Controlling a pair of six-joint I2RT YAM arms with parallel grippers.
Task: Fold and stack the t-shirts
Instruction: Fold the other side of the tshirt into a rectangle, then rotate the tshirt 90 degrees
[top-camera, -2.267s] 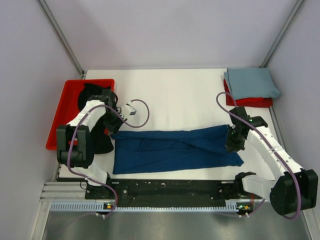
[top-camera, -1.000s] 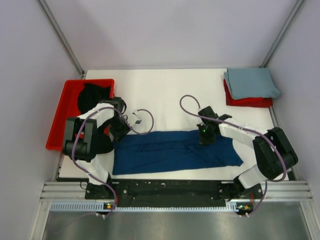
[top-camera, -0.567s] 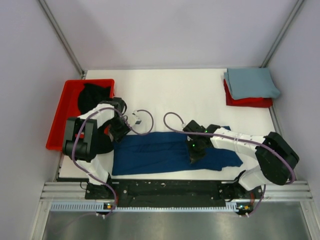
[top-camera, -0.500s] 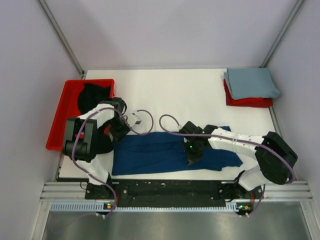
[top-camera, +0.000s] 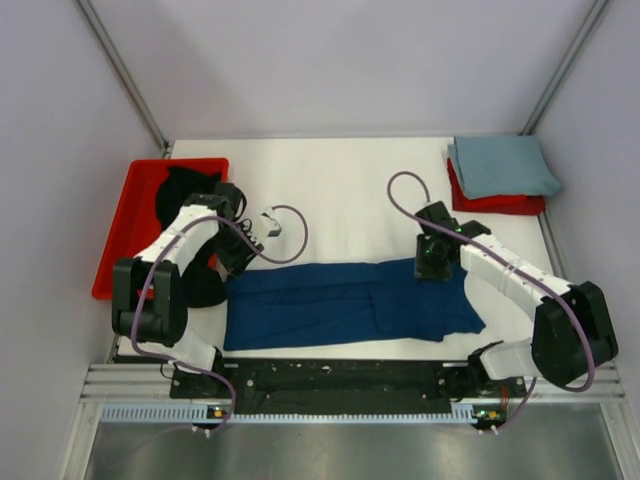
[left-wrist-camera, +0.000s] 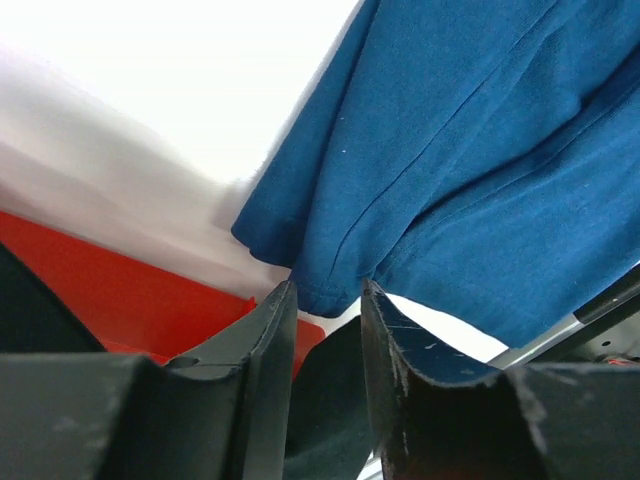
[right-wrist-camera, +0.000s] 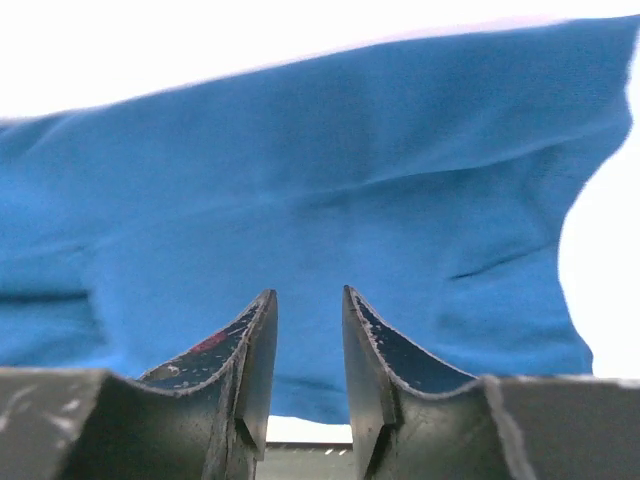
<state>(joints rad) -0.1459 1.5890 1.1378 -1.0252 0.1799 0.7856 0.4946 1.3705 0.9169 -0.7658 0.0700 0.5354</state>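
The dark navy blue t-shirt (top-camera: 320, 305) lies as a long folded strip across the near part of the table. My left gripper (top-camera: 238, 262) is at its far left corner. In the left wrist view my jaws (left-wrist-camera: 325, 285) stand a little apart, with the shirt's corner (left-wrist-camera: 480, 150) just past the tips and nothing clearly pinched. My right gripper (top-camera: 433, 270) hovers over the strip's right part. In the right wrist view it (right-wrist-camera: 308, 292) is slightly open and empty above the blue cloth (right-wrist-camera: 320, 170). The black t-shirt (top-camera: 185, 190) spills from the red tray. The pale grey-blue t-shirt (top-camera: 500, 165) lies folded at the far right.
The red tray (top-camera: 120, 230) stands at the left edge and shows in the left wrist view (left-wrist-camera: 120, 290). The black cloth (left-wrist-camera: 330, 400) hangs under my left jaws. A red folded item (top-camera: 495, 203) lies under the grey-blue shirt. A metal rail (top-camera: 340, 385) runs along the near edge.
My right gripper swept left across the navy shirt to its middle, then moved back to its right part. My left gripper stayed at the shirt's left corner and shifted slightly.
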